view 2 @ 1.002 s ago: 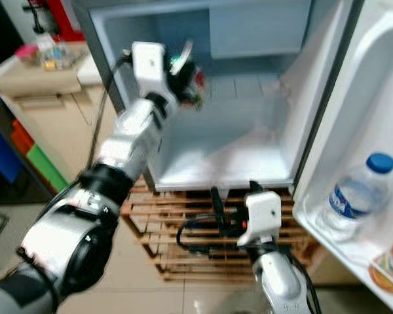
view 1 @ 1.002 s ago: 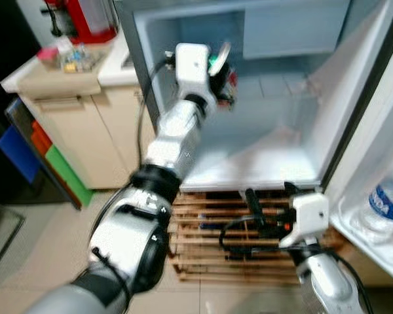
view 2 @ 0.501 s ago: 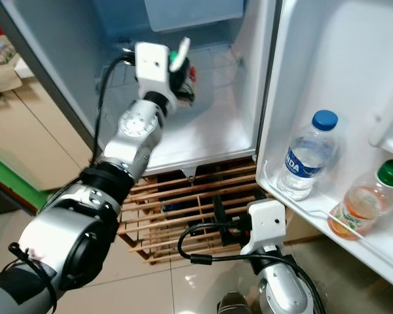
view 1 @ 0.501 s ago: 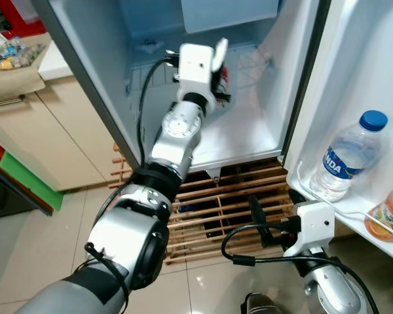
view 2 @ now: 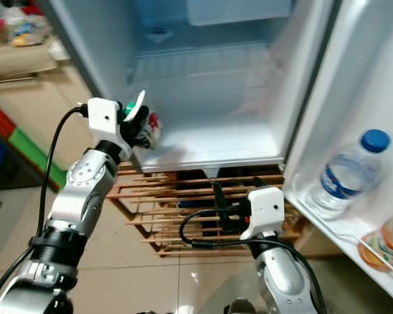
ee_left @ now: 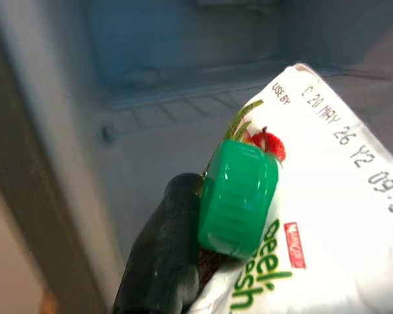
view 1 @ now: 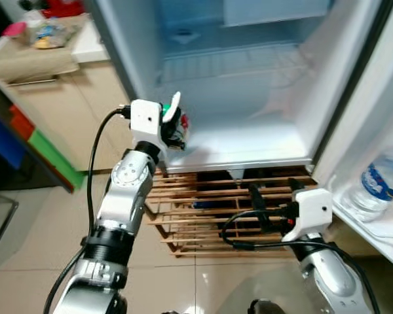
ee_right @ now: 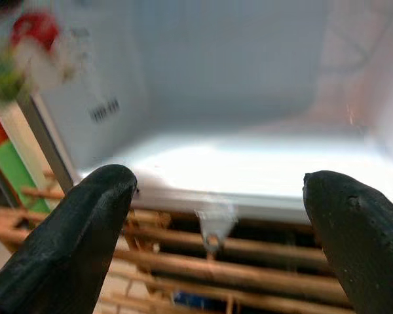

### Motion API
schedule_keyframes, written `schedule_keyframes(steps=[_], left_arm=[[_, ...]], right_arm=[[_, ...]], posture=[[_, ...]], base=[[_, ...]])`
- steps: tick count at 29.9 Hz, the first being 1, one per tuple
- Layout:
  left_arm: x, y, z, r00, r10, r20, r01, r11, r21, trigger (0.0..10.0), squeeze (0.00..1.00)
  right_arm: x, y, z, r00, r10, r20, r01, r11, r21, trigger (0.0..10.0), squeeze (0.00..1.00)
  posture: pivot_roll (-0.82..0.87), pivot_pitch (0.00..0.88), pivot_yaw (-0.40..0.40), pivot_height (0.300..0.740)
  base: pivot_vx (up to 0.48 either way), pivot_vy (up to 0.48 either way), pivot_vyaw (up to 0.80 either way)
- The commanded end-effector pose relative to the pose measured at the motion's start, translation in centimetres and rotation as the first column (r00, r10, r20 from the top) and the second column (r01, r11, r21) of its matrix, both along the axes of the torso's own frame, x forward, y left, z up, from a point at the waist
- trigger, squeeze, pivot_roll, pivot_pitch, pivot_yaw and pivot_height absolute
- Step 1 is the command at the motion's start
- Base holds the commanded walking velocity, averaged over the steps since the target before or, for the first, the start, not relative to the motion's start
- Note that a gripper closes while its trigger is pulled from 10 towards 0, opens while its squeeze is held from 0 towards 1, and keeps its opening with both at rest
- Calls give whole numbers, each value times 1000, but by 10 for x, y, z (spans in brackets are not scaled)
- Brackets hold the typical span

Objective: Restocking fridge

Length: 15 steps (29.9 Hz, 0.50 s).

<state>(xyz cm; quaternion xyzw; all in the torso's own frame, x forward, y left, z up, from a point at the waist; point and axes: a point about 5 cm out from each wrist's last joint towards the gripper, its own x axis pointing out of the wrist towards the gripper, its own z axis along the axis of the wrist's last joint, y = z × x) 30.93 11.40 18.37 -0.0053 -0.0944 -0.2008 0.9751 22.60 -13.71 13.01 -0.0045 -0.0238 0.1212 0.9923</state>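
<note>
My left gripper [view 1: 173, 125] is shut on a white drink carton [ee_left: 314, 196] with a green screw cap [ee_left: 239, 199] and red fruit print. It holds the carton [view 2: 141, 122] tilted at the front left corner of the open fridge's bottom compartment, just above the white floor [view 1: 249, 140]. One black finger [ee_left: 160, 261] presses under the cap. My right gripper [view 1: 272, 207] hangs lower, in front of the wooden pallet [view 1: 196, 212] under the fridge. Its fingers [ee_right: 65, 248] are spread wide with nothing between them.
A wire shelf [view 1: 229, 62] spans the fridge above the floor. The open door on the right holds a water bottle [view 2: 346, 175] and an orange drink bottle [view 2: 388, 241]. A beige cabinet [view 1: 49, 88] and coloured panels [view 1: 26, 140] stand to the left.
The left gripper with the carton has come back from deeper inside the fridge to its front left corner. The camera view has swung left. The right gripper stays low and open.
</note>
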Motion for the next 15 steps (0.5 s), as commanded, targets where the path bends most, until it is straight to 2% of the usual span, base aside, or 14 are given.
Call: schedule_keyframes(steps=[1,3,4,6,7,8,9,11,13,15], left_arm=[[-28,1,-3,994,-93,-54,94,995,17,10000,0],[-52,5,-15,986,-129,-107,131,991,19,10000,0],[-59,6,-19,983,-134,-129,137,990,14,10000,0],[-70,12,-29,985,-88,-148,100,993,70,10000,0],[-71,14,-32,985,-57,-161,68,996,64,10000,0],[-71,16,-35,985,21,-173,-17,1000,23,10000,0],[-71,16,-35,985,21,-173,-17,1000,23,10000,0],[-69,18,-34,979,96,-178,-96,995,8,10000,0],[-67,19,-35,974,153,-170,-147,988,44,10000,0],[-62,21,-38,975,162,-153,-152,986,75,10000,0]], right_arm=[[-3,-2,-2,1000,-11,-7,11,1000,18,10000,0],[-8,-4,-3,1000,-13,-14,14,1000,17,10000,0],[-9,-4,-4,1000,-10,-18,11,1000,15,10000,0],[-9,-6,-8,1000,-8,-28,8,1000,10,10000,0],[-8,-7,-9,1000,-12,-29,12,1000,10,10000,0],[-2,-10,-9,999,-49,-16,49,999,7,10000,0],[-2,-10,-9,999,-49,-16,49,999,7,10000,0],[5,-13,-9,996,-90,-4,90,996,10,10000,0],[10,-12,-9,994,-110,-1,110,993,32,10000,0],[14,-12,-11,992,-130,1,130,991,42,10000,0]], posture=[[-135,7,120,740],[-125,0,119,740],[-123,0,118,740],[-115,0,110,740],[-112,0,103,740],[-105,0,93,740],[-105,0,93,740],[-102,0,86,740],[-99,0,81,740],[-96,0,75,740]], base=[[0,0,0],[0,0,0],[0,0,0],[0,0,0],[0,0,0],[0,0,0],[0,0,0],[0,0,0],[0,0,0],[0,0,0]])
